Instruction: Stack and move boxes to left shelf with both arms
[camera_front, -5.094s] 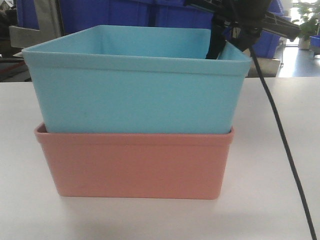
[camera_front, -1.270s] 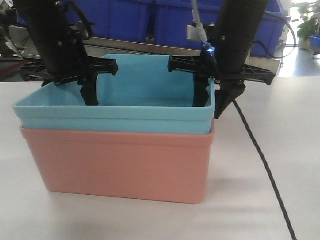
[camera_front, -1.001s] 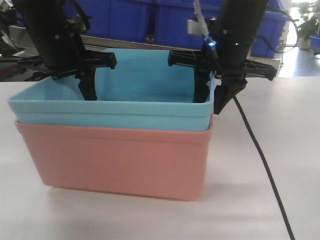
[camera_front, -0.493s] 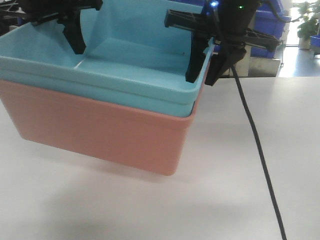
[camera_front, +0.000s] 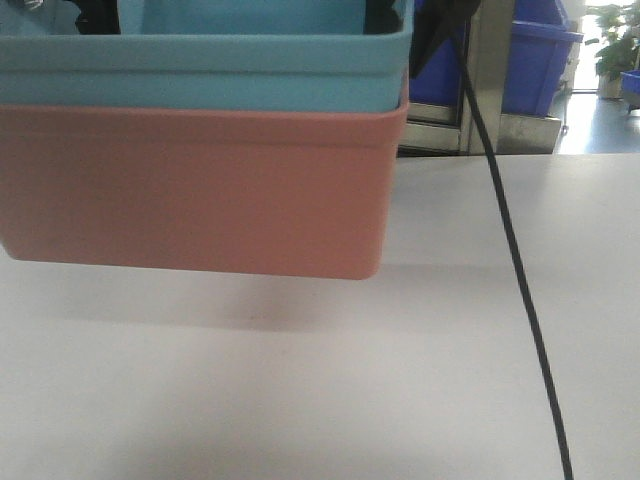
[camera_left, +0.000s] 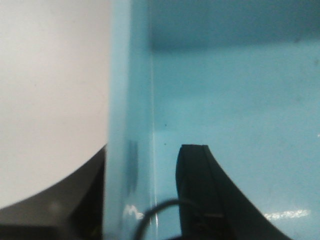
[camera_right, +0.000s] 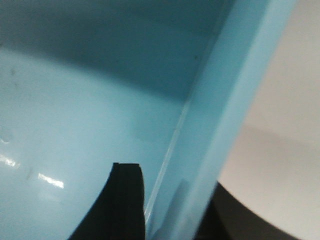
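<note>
Left gripper (camera_left: 142, 156) and right gripper (camera_right: 175, 181) each clamped a wall of the sky-blue bin (camera_front: 200, 70), nested in the salmon-pink bin (camera_front: 200, 190), held off the table (camera_front: 300, 400).

the sky-blue bin (camera_front: 200, 70) sits nested inside the salmon-pink bin (camera_front: 200, 190), both hanging level above the white worktop (camera_front: 300, 400) with a soft shadow beneath, while a black cable (camera_front: 520, 280) trails down at the right, past a dark blue crate (camera_front: 535, 65).

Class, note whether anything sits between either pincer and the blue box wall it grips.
Nothing visible does. The left pincer and right pincer each straddle a wall of the blue box, one finger inside, one outside.
</note>
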